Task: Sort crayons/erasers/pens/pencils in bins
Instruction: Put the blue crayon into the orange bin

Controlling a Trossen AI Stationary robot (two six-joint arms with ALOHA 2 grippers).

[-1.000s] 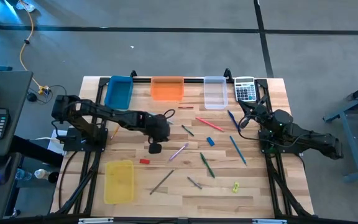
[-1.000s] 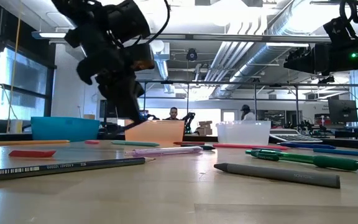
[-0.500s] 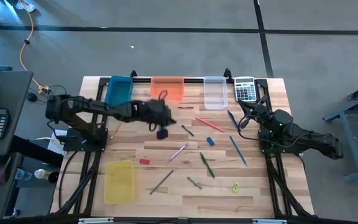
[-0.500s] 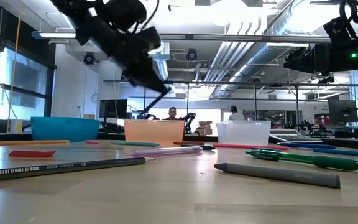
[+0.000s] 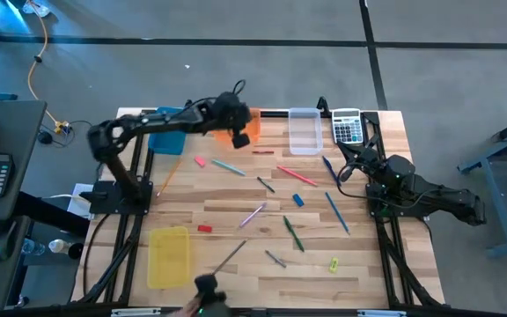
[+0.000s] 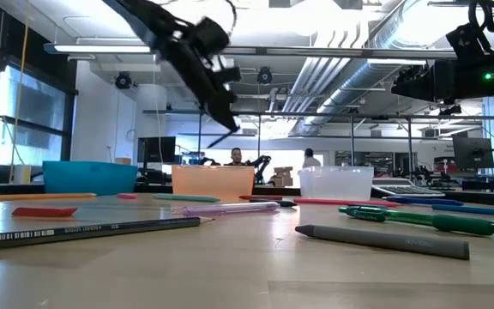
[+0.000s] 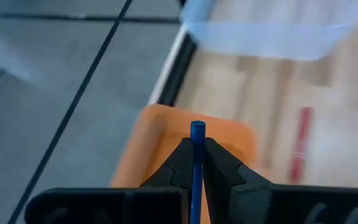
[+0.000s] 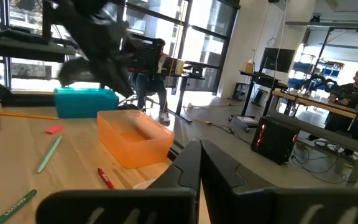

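We are holding a blue pen (image 7: pixel 197 163) in our left gripper (image 7: pixel 194 163), fingers pinching its shaft, and we are hanging it over the orange bin (image 5: pixel 246 117) at the table's far edge, between the blue bin (image 5: pixel 172 143) and the clear bin (image 5: pixel 304 130). We judge we are carrying it there because that bin is the one meant for pens, and the height keeps us clear of the bin wall before release. In the left wrist view the pen's long axis is running straight out between the fingers, its tip poking just past them toward the bin's floor; in the low view it is slanting gently downward. Our right gripper (image 8: pixel 199 163) is waiting by the calculator (image 5: pixel 348 128), fingers pressed together, empty. The yellow bin (image 5: pixel 168 257) is lying near us.
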